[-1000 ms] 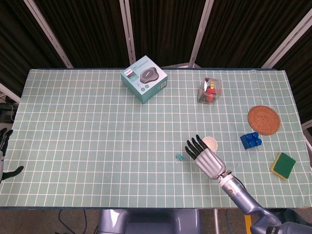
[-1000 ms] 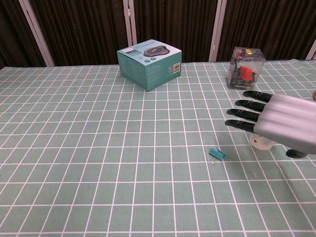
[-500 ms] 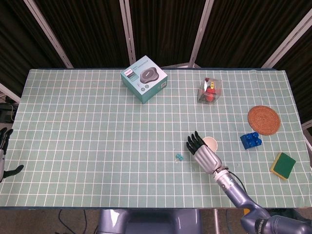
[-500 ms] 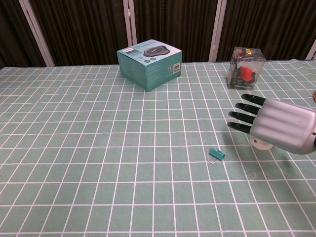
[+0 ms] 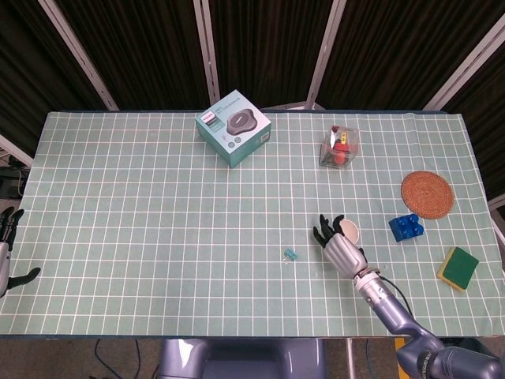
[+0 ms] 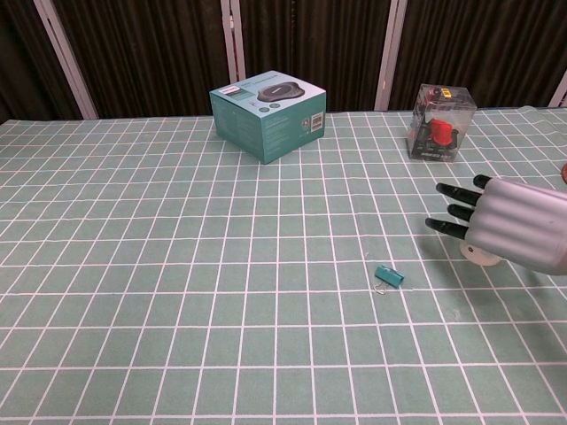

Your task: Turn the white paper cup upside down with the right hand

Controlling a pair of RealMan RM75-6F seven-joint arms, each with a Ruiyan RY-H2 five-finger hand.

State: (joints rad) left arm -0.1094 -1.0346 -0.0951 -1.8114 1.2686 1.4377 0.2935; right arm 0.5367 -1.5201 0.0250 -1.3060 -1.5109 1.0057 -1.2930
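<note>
Our right robot hand (image 5: 339, 243) was open, fingers spread, holding nothing; the upright white paper cup (image 5: 349, 232) sat just beside it at two o'clock.

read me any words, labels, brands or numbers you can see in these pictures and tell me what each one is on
Nothing reads clearly enough to quote.
Teal box: a small white label at its top corner and small print on its front face, all too blurred to read.
Clear plastic case: a yellow patch on top, no legible characters.
White paper cup, beside the right hand: no print visible.
</note>
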